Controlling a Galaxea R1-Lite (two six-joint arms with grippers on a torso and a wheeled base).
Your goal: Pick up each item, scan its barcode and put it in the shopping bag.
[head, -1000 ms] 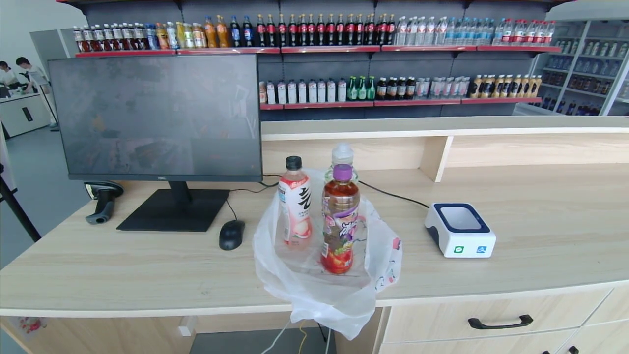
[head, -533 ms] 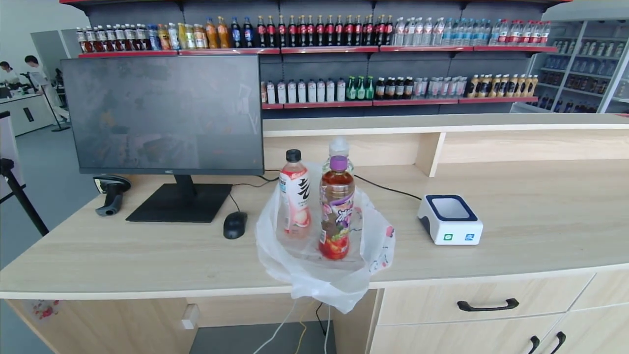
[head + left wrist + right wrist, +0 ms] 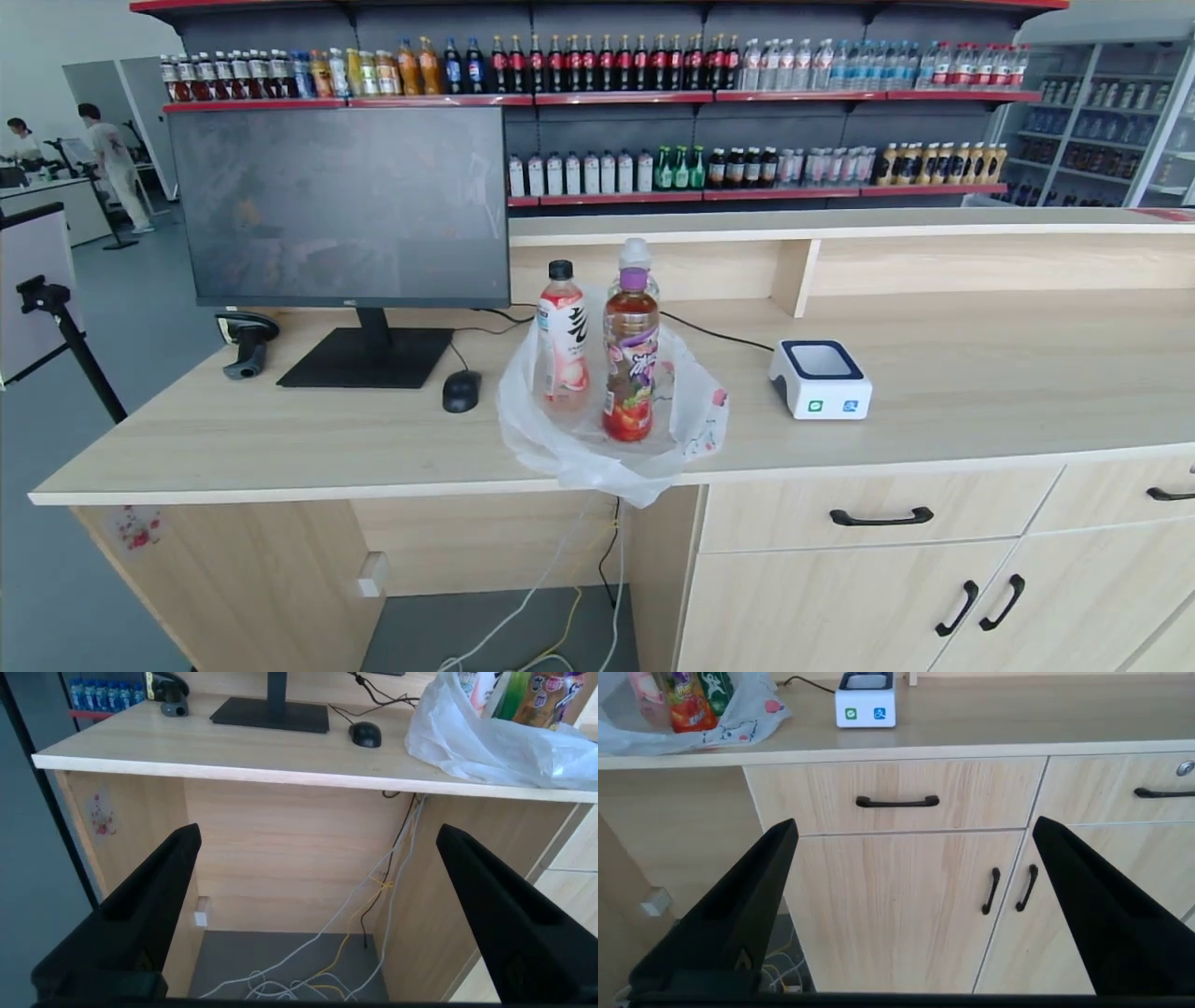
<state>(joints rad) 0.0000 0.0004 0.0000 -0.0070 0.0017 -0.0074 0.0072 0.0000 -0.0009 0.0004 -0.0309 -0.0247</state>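
Three drink bottles stand upright inside a white plastic shopping bag [image 3: 597, 453] on the wooden counter: a pink-labelled bottle [image 3: 563, 341], a red tea bottle with a purple cap [image 3: 629, 364], and a clear bottle with a white cap [image 3: 635, 254] behind them. To their right sits the white barcode scanner [image 3: 820, 378]. My left gripper [image 3: 318, 835] hangs open below the counter's front edge, facing the open bay under the counter. My right gripper [image 3: 915, 826] is open too, in front of the drawers, with the scanner [image 3: 866, 705] and the red tea bottle [image 3: 689, 700] beyond it.
A monitor [image 3: 341, 205], a black mouse [image 3: 460, 390] and a handheld scanner [image 3: 247, 341] occupy the counter's left part. Drawers and cupboard doors with black handles [image 3: 896, 802] are under the right part. Cables hang in the open bay under the bag [image 3: 374, 905].
The whole head picture has shifted and shrunk: the camera has backed away from the counter. The bottles, bag and scanner keep their places on it.
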